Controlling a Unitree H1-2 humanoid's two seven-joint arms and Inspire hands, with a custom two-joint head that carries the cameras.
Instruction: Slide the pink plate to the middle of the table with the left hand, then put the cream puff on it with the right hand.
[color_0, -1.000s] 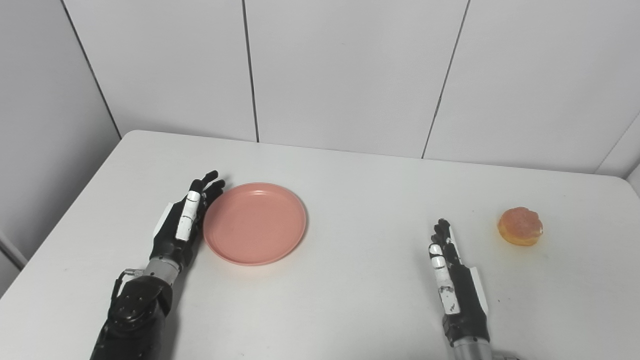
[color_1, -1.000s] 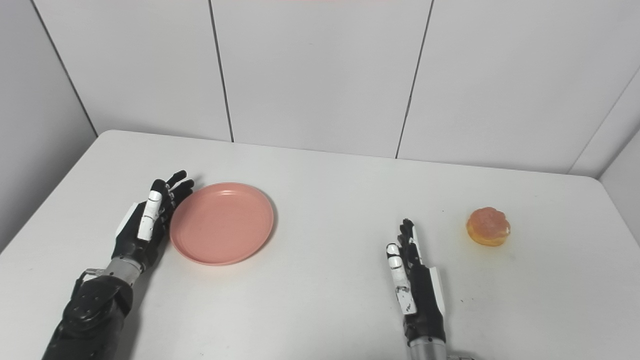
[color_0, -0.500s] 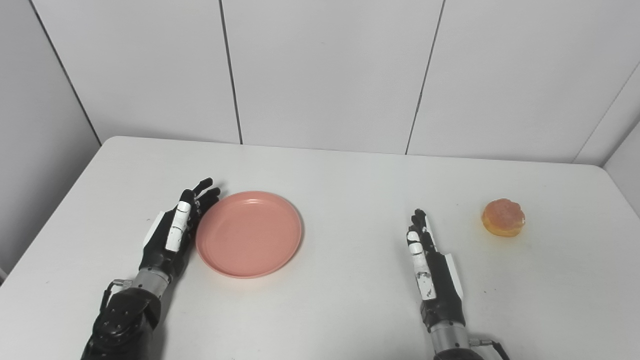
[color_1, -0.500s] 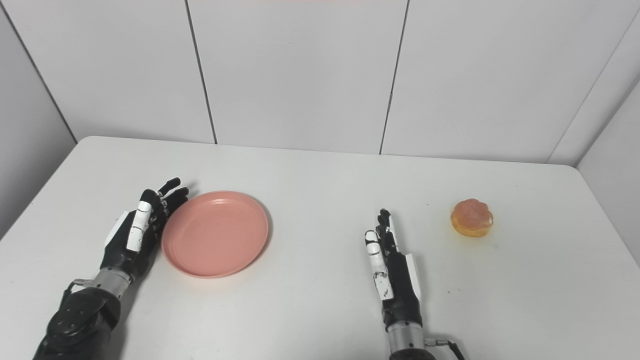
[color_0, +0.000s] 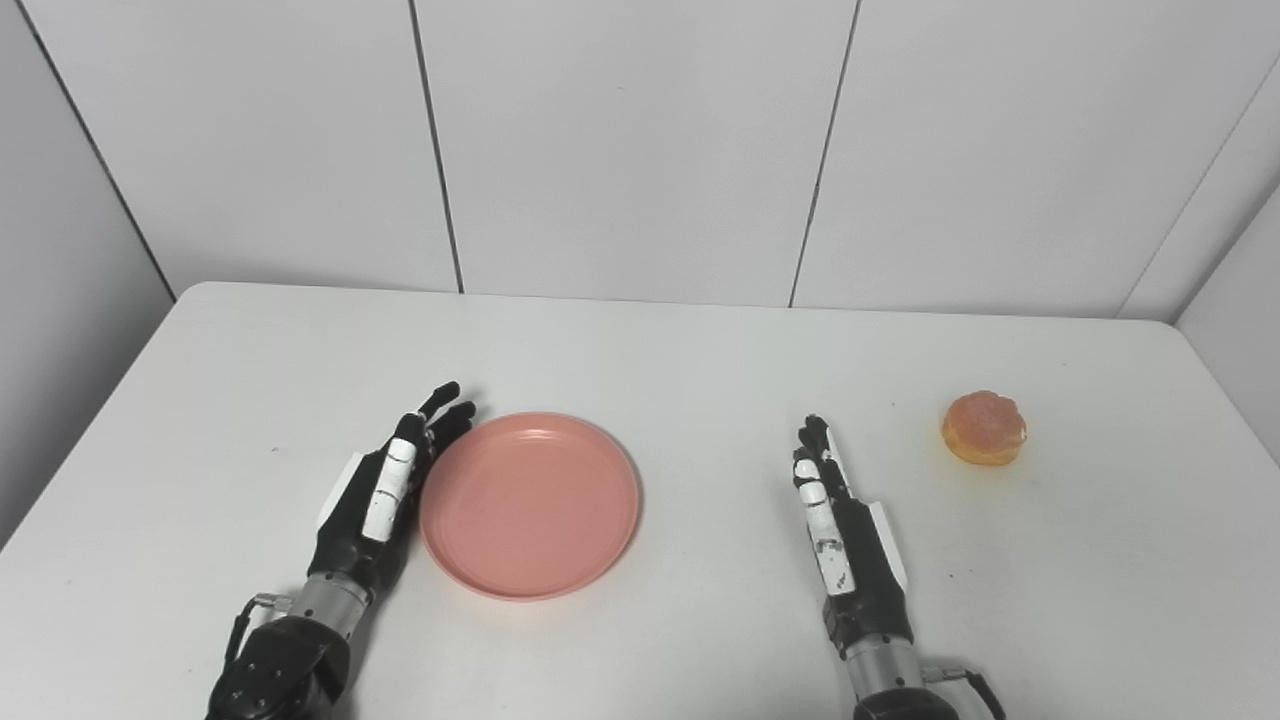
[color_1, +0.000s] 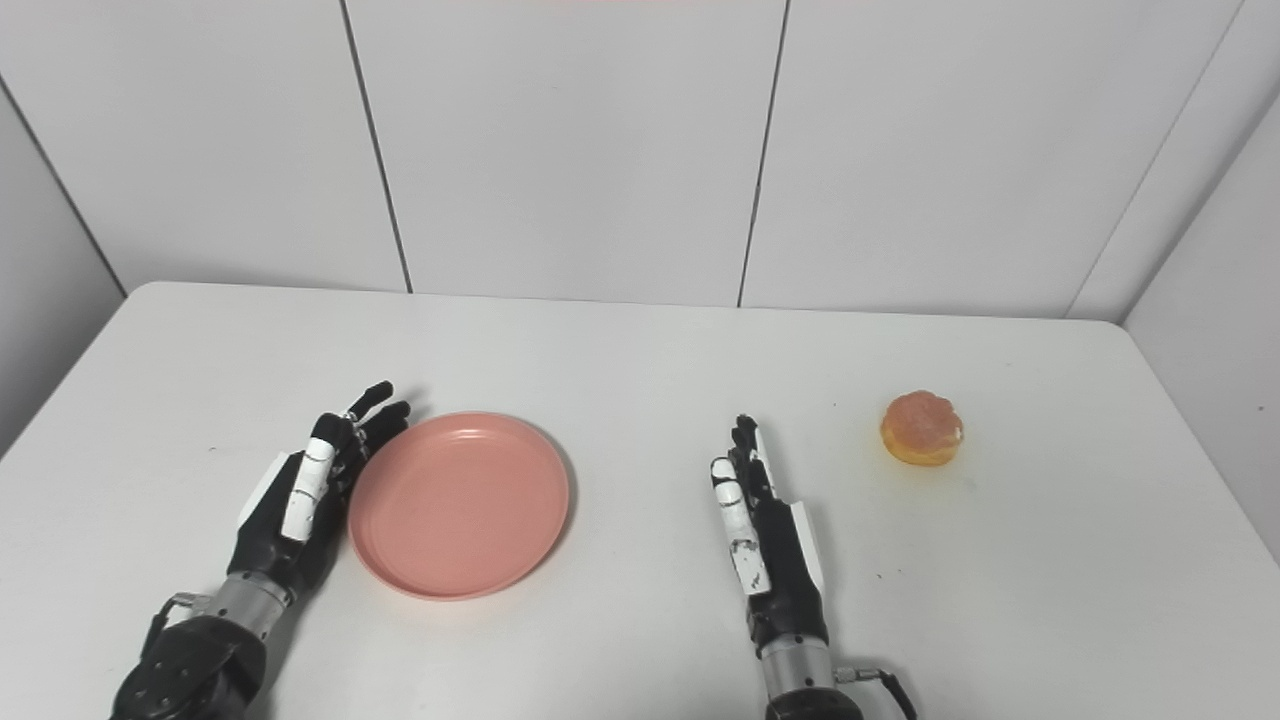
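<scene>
The left hand (color_1: 300, 500) stands on edge, fingers straight, its palm side against the left rim of the pink plate (color_1: 460, 505). The right hand (color_1: 768, 545) holds nothing, fingers extended; the plate lies to its left, the cream puff (color_1: 921, 429) ahead to its right, apart.

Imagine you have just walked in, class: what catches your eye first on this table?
The pink plate stands out first, left of the table's middle, with the left hand flat against its left edge. Next comes the orange cream puff, alone on the right. The right hand lies open between plate and puff, touching neither.
</scene>
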